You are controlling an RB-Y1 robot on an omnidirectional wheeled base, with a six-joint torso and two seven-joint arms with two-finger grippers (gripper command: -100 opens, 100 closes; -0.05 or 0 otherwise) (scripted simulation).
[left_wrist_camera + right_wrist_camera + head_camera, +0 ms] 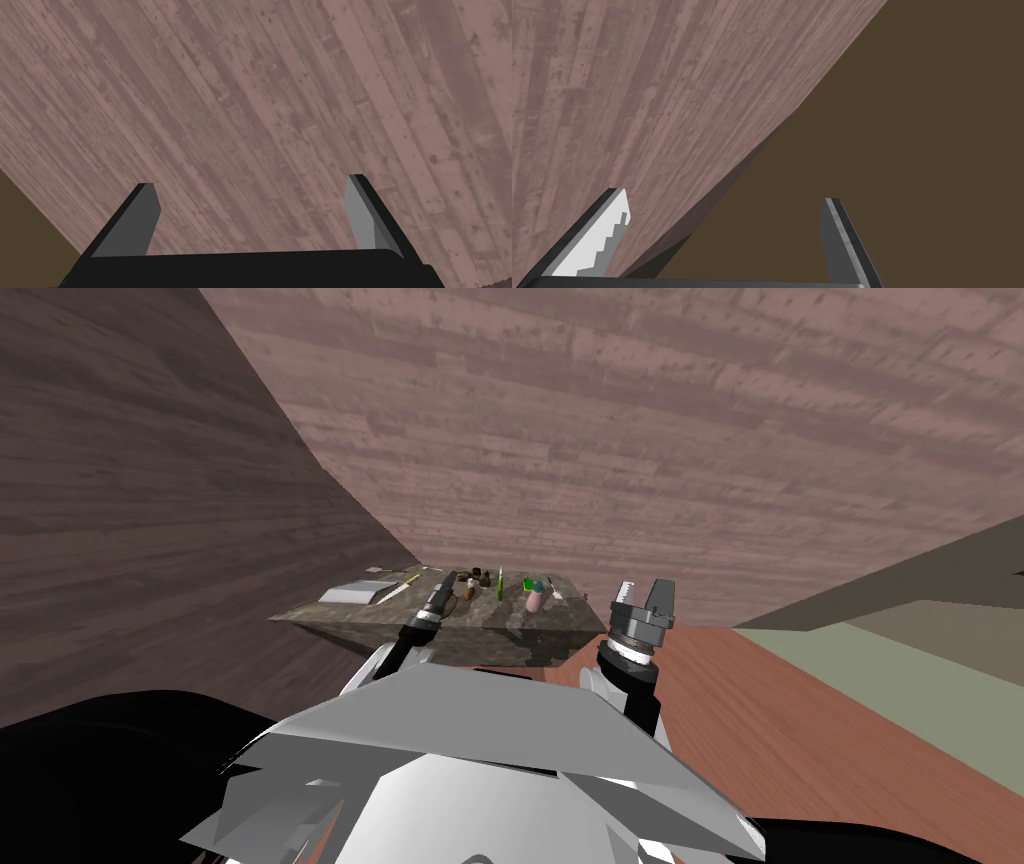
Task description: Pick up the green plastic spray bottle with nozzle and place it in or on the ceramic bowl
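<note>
Nearest, two grippers, both raised and aimed at the wall rather than down. Left gripper (250, 182) spread wide, holding nothing; right gripper (644, 588) likewise wide and empty.

Beyond them, one table (490, 618), its top crowded. From left to right:
- one flat white sheet (355, 593)
- one yellow-green pen (405, 586)
- a heap of dark brown bits (475, 580), too small to count
- one thin green bottle (500, 583), standing upright
- one pink bottle (537, 600) with a teal cap
- one bright green thing (527, 584), just behind the pink bottle, toward the far right of the top

Probably the spray bottle, that thin green one, though no nozzle readable. Bowl too small to tell, perhaps somewhere in the dark heap.

Risks, as judged:
- Seizing the bright green thing by mistake, with two green things standing near each other.
- Toppling the pink bottle, set just to the right of the target.
- Closing on the wrong spot, with neither wrist camera yet turned on the table.
- Releasing at a guess, with the bowl unlocated.
</note>
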